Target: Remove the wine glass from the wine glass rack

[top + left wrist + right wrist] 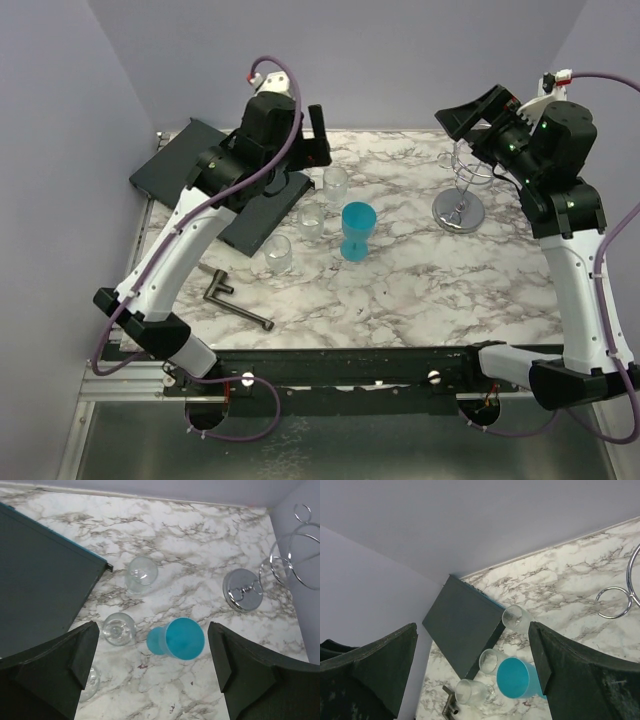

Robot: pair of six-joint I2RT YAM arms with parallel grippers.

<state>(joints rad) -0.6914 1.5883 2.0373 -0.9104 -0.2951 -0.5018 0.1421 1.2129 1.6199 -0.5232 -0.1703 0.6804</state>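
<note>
- The left gripper (151, 630) hangs high over the table (420, 290). Its two black fingers (80, 655) are wide apart and hold nothing.
- The right gripper (472, 627) is up in the air too. Its fingers (555, 660) are also spread wide, with nothing between them.
- The wine glass rack (458, 210) stands on its shiny round foot, under and just beside the right gripper. In the right wrist view, its wire loops show just past one finger, not between the two.
- From the left gripper, the rack is well off to one side, beyond one finger.
- A blue stemmed glass (358, 230) stands upright on the table, down below the gap between the left gripper's fingers. It is well apart from the rack and not touching it.
- Three clear glasses (311, 222) stand in a loose row near the blue one, also below the left gripper.
- A dark flat board (190, 165) lies under the left arm, beside the clear glasses.
- A small metal tool (237, 300) lies nearer the arm bases.
</note>
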